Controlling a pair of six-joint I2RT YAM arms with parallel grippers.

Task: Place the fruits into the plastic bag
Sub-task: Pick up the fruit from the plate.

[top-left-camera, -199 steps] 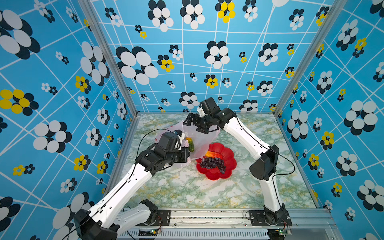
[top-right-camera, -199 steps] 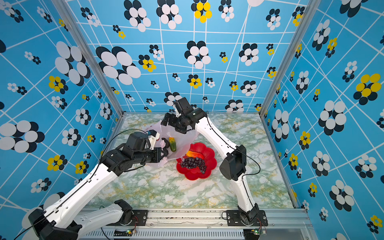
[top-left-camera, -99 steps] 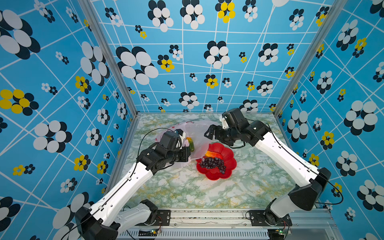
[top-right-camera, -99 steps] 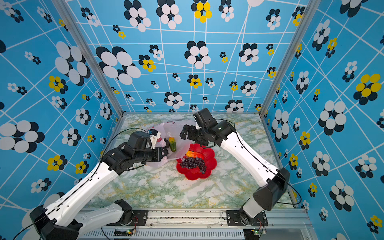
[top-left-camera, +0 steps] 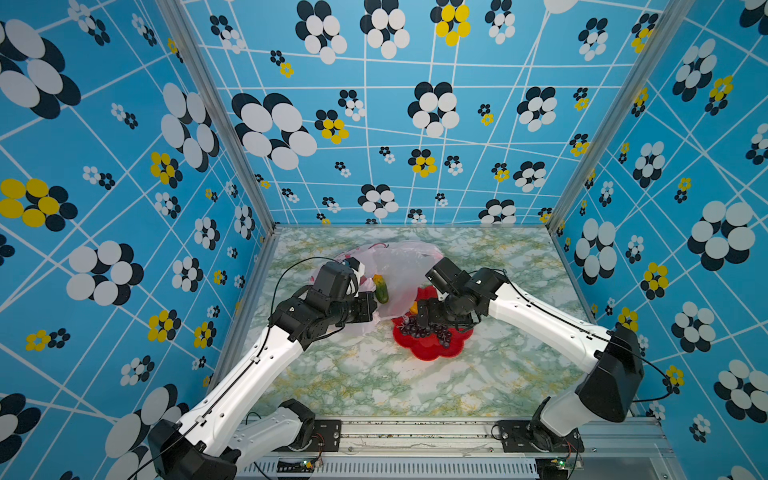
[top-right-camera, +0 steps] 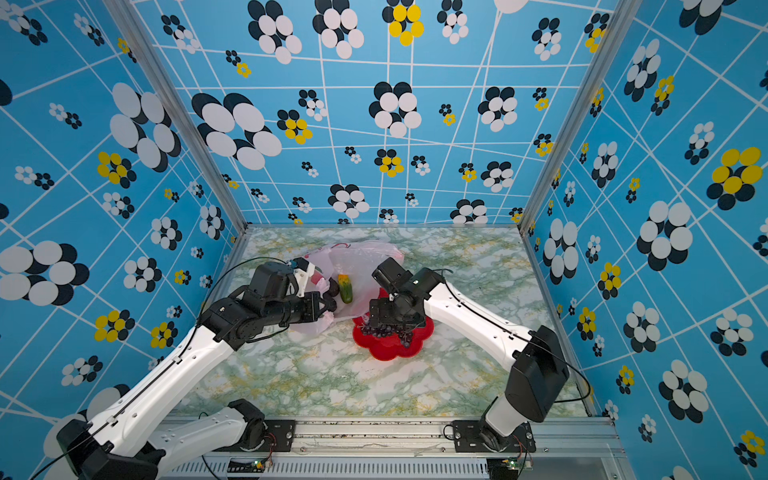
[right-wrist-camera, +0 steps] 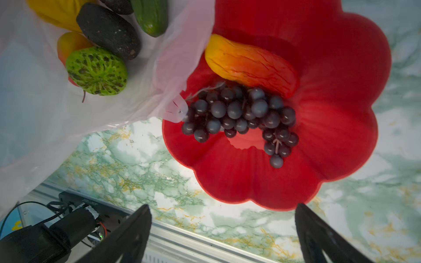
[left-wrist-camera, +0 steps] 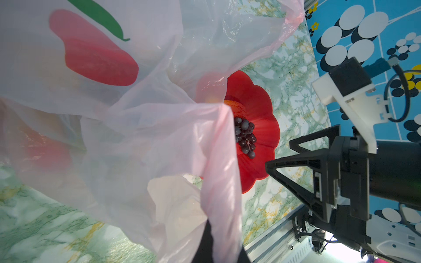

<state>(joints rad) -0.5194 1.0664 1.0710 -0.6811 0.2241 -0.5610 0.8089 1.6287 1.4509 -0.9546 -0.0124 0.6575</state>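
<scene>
Blue flower-print walls [top-left-camera: 124, 124] enclosed a green-marbled worktop [top-left-camera: 374, 382]. The plastic bag [top-left-camera: 399, 266] lay beside the red flower-shaped dish [top-left-camera: 432, 351], its mouth overlapping the dish's rim, pinched in the left gripper [top-right-camera: 326, 305] jaws. The grape bunch [right-wrist-camera: 239, 113] stretched across the dish beside the mango [right-wrist-camera: 248, 61]. The right gripper [right-wrist-camera: 222, 218] jaws were spread above the dish.

You have the plastic bag [top-left-camera: 401, 266], thin, translucent pale pink with red prints, crumpled on the table [top-left-camera: 374, 382] far-left of the red dish [top-left-camera: 432, 353], one edge draped over the dish's rim. Visible inside the bag: yellow fruit [right-wrist-camera: 57, 13], black avocado [right-wrist-camera: 109, 31], green cucumber-like fruit [right-wrist-camera: 150, 16], netted green fruit [right-wrist-camera: 96, 71]. In the dish: dark grape bunch [right-wrist-camera: 239, 113] lying against the red-orange mango [right-wrist-camera: 250, 63].
</scene>
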